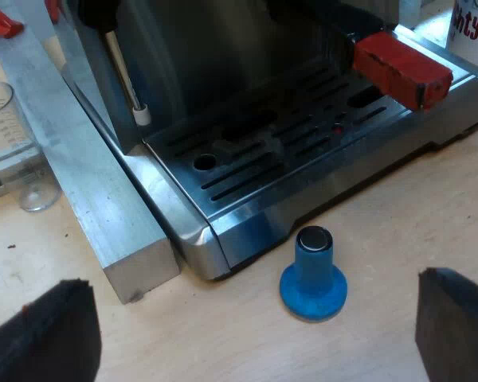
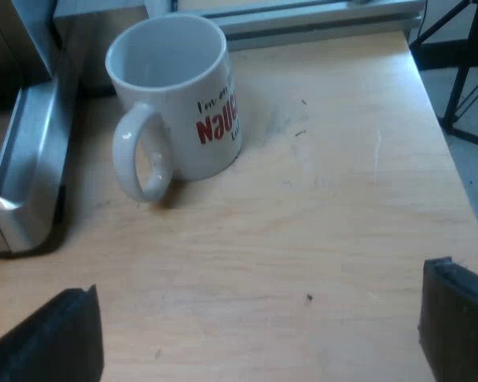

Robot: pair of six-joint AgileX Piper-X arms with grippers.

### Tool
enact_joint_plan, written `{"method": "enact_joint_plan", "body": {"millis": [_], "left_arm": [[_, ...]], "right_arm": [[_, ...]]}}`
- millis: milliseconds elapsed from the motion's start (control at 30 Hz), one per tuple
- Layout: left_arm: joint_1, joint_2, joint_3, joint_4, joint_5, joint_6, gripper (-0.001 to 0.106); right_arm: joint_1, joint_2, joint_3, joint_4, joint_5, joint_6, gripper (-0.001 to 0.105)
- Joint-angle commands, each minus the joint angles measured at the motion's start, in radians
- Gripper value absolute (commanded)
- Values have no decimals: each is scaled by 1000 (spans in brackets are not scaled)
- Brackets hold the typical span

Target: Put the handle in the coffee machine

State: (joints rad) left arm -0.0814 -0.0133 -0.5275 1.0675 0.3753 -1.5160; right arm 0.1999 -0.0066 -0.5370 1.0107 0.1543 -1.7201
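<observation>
Over the drip tray: red end of the holder's handle (image 1: 402, 68) sticking out from the espresso machine's (image 1: 223, 48) front, clear above the slotted drip tray (image 1: 303, 151); metal end hidden under the machine's head.
Task progress: judged all but complete, with the holder at its seat and free of both arms; whether turned fully to lock cannot be told.
Left to do: at most a check of the lock, then withdrawal of the arms.
Left gripper (image 1: 251, 310): jaws spread wide and empty, over the counter (image 1: 414, 231) in front of the drip tray.
Right gripper (image 2: 259, 294): jaws spread wide and empty, over bare counter near the mug (image 2: 175, 95).
Blue tamper (image 1: 313, 274): upright on its base on the counter, just beside the tray's front edge, apart from it, between the left jaws and the machine.
Mug: white with red lettering, upright, apparently empty, ear turned toward the right gripper, near a corner of the machine's base.
Measuring glass (image 1: 16, 151): upright on the counter, seemingly empty, just beside an aluminium bar (image 1: 103, 199) running along the machine's side.
Steam wand (image 1: 127, 79): hanging at the machine's side, over a corner of the tray.
In the way: nothing between handle and machine; tamper likeliest to be knocked by any descent of the left jaws; mug close to any right-arm approach to the machine.
</observation>
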Motion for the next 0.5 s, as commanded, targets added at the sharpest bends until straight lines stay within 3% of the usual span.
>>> {"method": "enact_joint_plan", "body": {"millis": [33, 500], "left_arm": [[-3, -139, 0, -21, 3, -5, 82], [-3, -139, 0, -21, 3, -5, 82]], "right_arm": [[-7, -44, 30, -21, 6, 4, 81], [-7, -44, 39, -40, 6, 23, 81]]}}
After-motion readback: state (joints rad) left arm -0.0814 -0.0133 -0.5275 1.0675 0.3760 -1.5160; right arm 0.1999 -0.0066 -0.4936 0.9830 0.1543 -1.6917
